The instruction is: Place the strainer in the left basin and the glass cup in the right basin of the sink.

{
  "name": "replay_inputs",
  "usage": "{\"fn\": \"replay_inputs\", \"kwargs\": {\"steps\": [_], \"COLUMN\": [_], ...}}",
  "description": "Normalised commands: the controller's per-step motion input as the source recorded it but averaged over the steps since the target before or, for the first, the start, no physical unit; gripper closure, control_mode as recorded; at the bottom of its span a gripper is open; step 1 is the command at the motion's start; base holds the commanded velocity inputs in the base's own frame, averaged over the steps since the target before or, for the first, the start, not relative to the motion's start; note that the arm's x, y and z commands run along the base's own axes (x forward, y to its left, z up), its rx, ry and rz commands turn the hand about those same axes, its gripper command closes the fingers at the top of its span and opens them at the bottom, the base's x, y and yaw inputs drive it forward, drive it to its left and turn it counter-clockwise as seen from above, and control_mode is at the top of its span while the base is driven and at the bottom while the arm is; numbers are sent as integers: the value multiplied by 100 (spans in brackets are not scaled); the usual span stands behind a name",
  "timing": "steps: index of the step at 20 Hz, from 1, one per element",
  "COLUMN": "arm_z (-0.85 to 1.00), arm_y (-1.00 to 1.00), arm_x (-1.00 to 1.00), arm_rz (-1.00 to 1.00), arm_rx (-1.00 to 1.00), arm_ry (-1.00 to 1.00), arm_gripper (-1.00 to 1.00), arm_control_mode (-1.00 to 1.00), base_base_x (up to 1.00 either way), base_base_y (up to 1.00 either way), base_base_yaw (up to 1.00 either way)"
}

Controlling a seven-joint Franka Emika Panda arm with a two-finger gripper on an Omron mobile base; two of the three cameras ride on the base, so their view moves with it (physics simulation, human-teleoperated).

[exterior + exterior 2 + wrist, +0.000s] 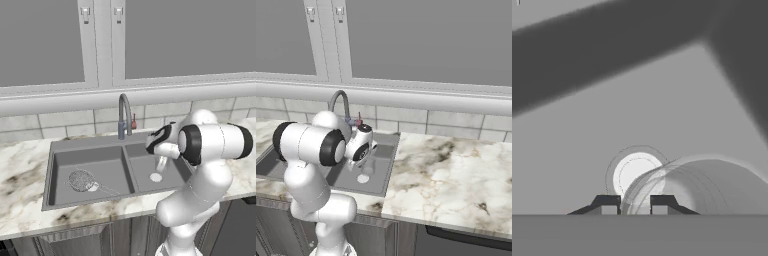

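Observation:
The strainer (82, 180) lies on the flat bottom of the left basin (107, 162), its thin wire handle pointing towards the front right. My gripper (161, 156) hangs inside the right basin (172, 172), shut on the wall of the glass cup (161, 164). The cup hangs just above the pale round drain (156, 177). In the hand view the clear glass cup (704, 185) curves out to the right, its rim caught between my fingertips (609, 204), with the drain (634, 172) right behind. From the right base view the gripper (367, 158) holds the glass cup (367, 166) low over the sink (387, 165).
The tall curved faucet (124, 115) rises behind the sink's divider, with a small red item (133, 121) beside it. Marble counter (456, 175) spreads to the right of the sink. A window sits above the tiled backsplash.

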Motion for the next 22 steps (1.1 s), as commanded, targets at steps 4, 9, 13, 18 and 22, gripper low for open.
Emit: {"fn": "replay_inputs", "kwargs": {"steps": [4,9,13,18,22], "arm_z": [-38,-35,-25,-23,-12], "arm_y": [1,0,0,0,0], "arm_x": [0,0,0,0,0], "arm_rz": [3,1,1,1,0], "arm_rx": [0,0,2,3,2], "arm_ry": [0,0,0,1,1], "arm_gripper": [100,100,100,100,-100], "arm_control_mode": [-100,-100,-100,-100,-100], "base_base_x": [0,0,0,0,0], "base_base_y": [0,0,0,0,0], "base_base_yaw": [0,0,0,0,0]}}
